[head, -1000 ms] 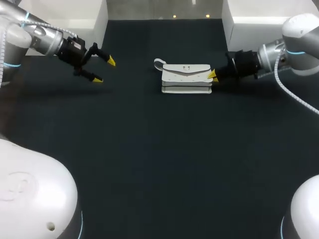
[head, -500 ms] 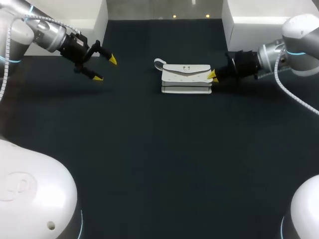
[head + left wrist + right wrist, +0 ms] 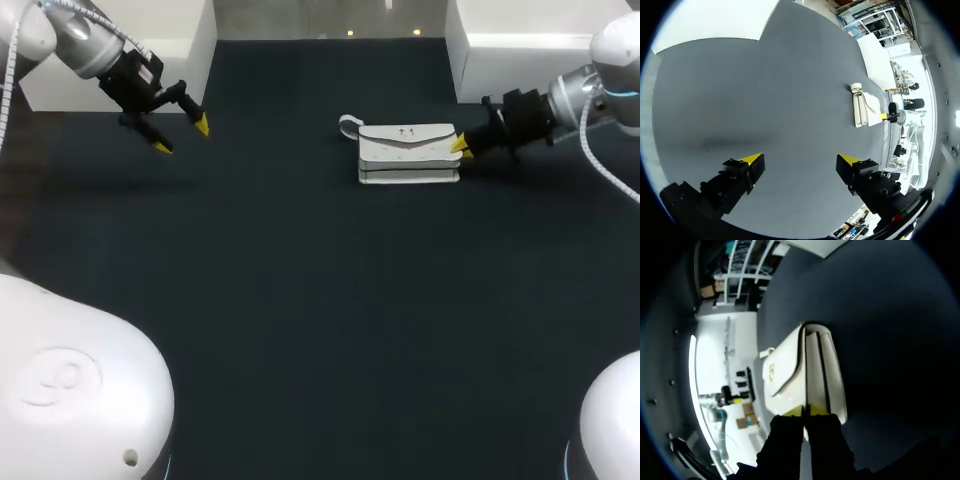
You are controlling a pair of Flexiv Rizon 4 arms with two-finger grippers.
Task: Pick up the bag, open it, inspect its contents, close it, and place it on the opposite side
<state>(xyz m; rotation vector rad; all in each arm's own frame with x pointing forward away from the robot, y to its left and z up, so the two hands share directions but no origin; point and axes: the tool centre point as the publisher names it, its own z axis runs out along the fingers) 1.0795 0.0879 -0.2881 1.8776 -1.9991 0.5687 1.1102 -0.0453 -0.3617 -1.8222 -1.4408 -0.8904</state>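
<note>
A white bag [image 3: 408,153] with a small loop handle at its left end lies flat on the dark table [image 3: 300,300], right of centre at the back. My right gripper [image 3: 462,148] is shut on the bag's right end. In the right wrist view the two yellow tips [image 3: 806,411] meet at the near end of the bag [image 3: 800,375], whose flap is closed. My left gripper [image 3: 182,136] hangs open over the far left of the table with nothing in it. From the left wrist, that gripper [image 3: 800,160] stands wide apart, with the bag [image 3: 860,107] far ahead.
White blocks stand at the back left [image 3: 150,40] and back right [image 3: 520,50] of the table. My arms' white bases fill the front left [image 3: 70,390] and front right [image 3: 610,420] corners.
The right gripper has drawn back to the right, and the bag has moved right with it. The left gripper, still open, has moved left and farther back.
</note>
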